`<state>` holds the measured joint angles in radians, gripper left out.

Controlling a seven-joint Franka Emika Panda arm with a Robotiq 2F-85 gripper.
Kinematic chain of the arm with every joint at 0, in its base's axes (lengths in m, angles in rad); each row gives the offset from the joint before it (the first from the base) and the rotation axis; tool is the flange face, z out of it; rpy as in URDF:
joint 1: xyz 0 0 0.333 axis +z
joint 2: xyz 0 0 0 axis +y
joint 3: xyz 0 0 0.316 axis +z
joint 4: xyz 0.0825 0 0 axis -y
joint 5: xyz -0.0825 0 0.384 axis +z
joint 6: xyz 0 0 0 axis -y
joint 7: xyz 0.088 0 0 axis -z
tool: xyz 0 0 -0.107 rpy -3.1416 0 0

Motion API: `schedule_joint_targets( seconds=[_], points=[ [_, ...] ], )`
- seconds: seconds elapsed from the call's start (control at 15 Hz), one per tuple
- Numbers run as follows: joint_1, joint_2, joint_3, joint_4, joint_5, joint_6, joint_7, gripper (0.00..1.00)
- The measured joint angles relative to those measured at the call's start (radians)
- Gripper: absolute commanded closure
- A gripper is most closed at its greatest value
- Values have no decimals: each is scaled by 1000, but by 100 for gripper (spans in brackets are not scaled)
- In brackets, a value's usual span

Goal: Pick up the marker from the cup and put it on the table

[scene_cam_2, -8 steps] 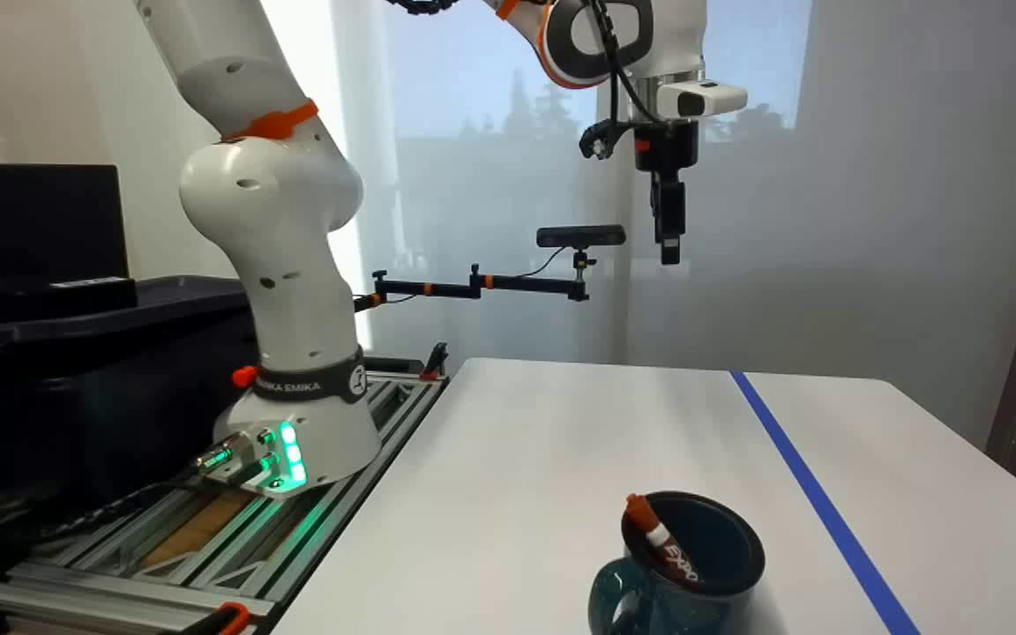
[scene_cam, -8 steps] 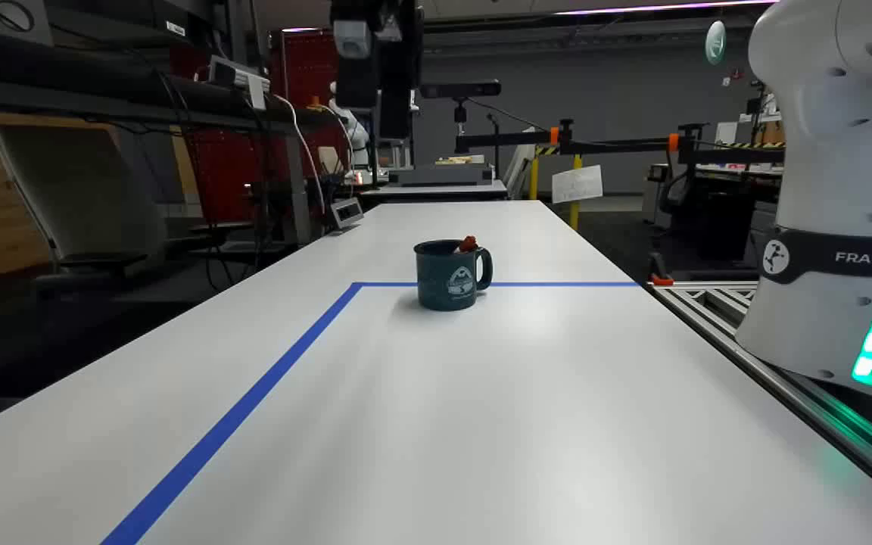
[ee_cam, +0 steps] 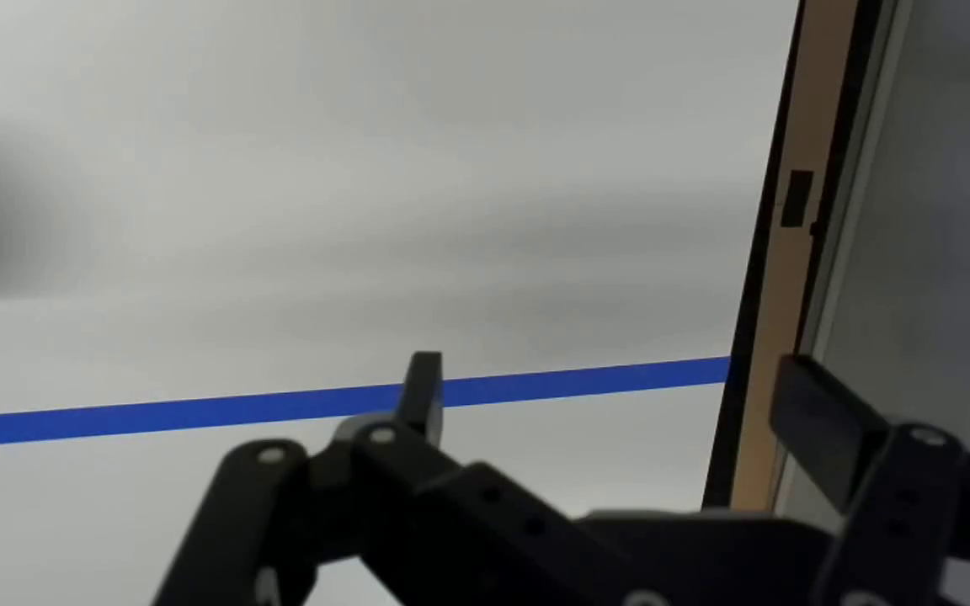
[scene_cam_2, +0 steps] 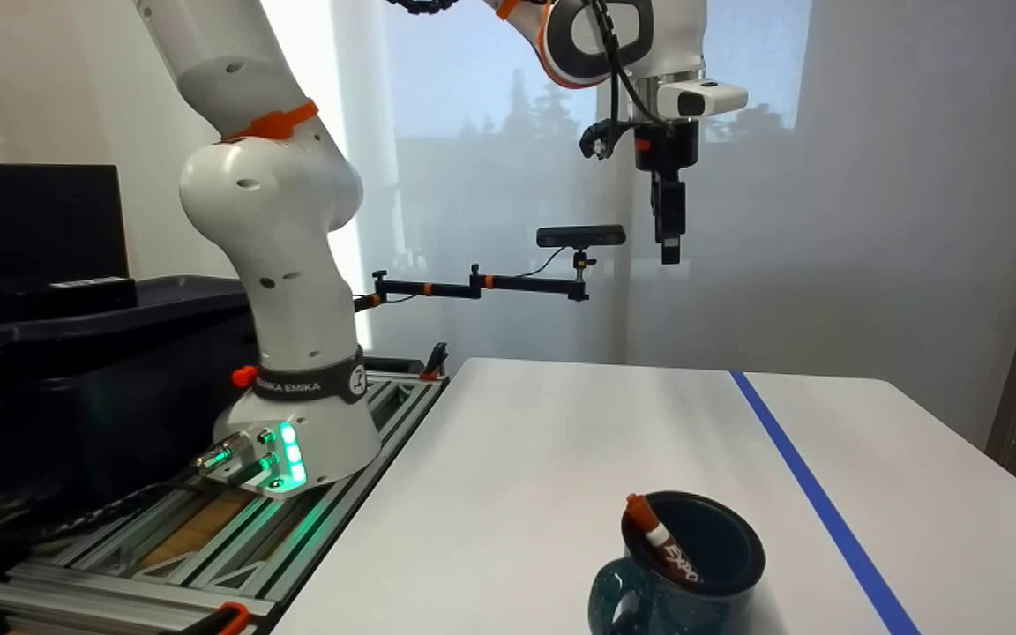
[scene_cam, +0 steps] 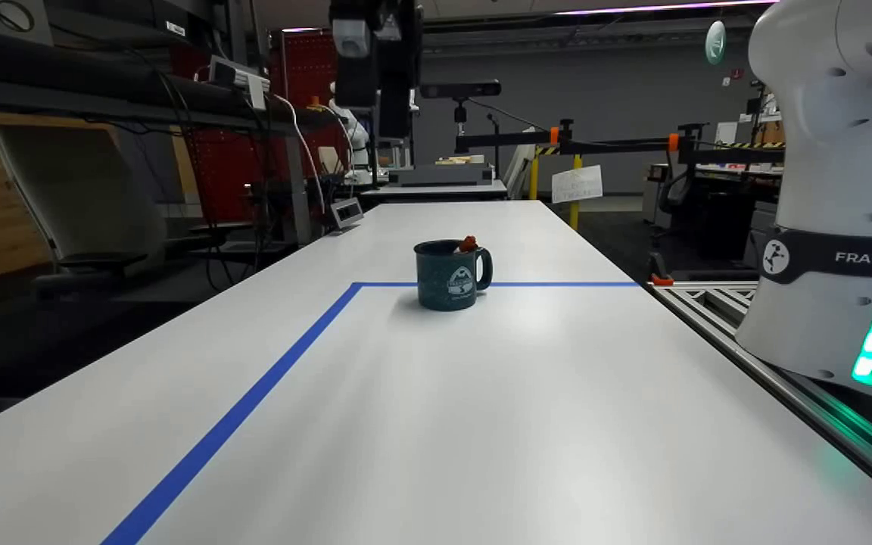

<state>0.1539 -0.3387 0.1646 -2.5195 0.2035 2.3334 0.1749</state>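
The white table (scene_cam_2: 552,450) gives me a long flat place to set things down, and the blue tape (scene_cam_2: 811,489) along it probably marks where I am meant to work. My arm (scene_cam_2: 270,198) is rooted at the left in an exterior view and reaches above the table's far part, held high, I think, so that nothing gets bumped on the way. My claw (ee_cam: 615,393) points down with its fingers spread wide and nothing pinched between them, which suits a grasp not yet made. The cup (scene_cam_2: 693,610) stands upright at the near end in that view, well apart from my claw, so I must come across before I lower. The marker (scene_cam_2: 663,541) leans inside the cup, its red end up past the left, far rim and its lettered barrel down within; I judge the cup too shallow to swallow it. That raised end is my best handhold: straddle it with a finger on each side, clear of the rim, since a knock could shift the cup.
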Motion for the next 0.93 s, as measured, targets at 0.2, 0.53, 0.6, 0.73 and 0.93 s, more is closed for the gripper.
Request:
schedule_joint_targets(
  seconds=[0.2,0.53,0.6,0.73,0.93],
  points=[
    [-1,3,-6,0,0,0,0,0],
    [-28,12,-72,-1,17,-15,0,0],
    [-36,15,-90,-1,23,-25,0,0],
    [-54,19,-124,-1,36,-48,-2,0],
    [-91,30,-175,-2,54,-67,-6,0]
  ],
)
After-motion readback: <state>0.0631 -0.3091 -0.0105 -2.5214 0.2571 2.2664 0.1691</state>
